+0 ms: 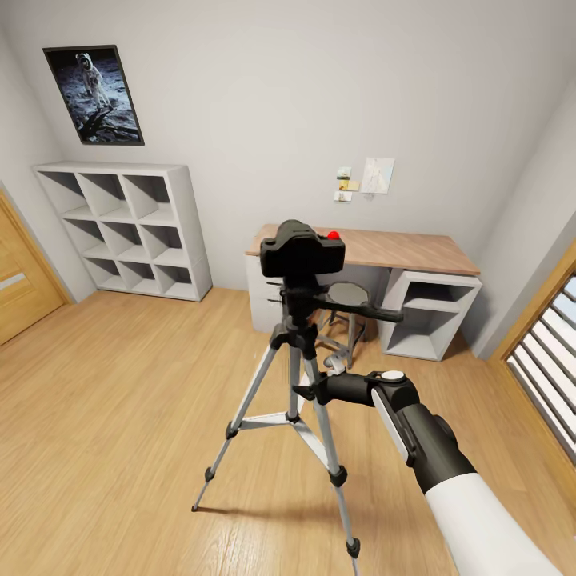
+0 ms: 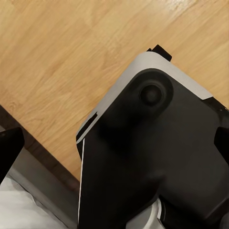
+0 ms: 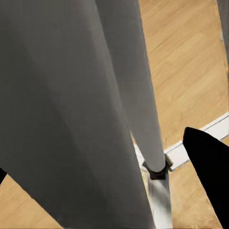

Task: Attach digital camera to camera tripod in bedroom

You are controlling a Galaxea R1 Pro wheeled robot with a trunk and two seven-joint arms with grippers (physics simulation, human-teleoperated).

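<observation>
Head view, your digital camera (image 1: 303, 250) sits on top of the camera tripod (image 1: 298, 376), right gripper (image 1: 308, 391) touching a leg, grip unclear, left gripper's too.

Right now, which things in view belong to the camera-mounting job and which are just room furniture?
Job:
- digital camera, on the tripod's head
- camera tripod, standing on the wood floor
- right gripper, beside a tripod leg

Just there:
- desk
- stool
- cube shelves
- astronaut poster
- wall notes
</observation>
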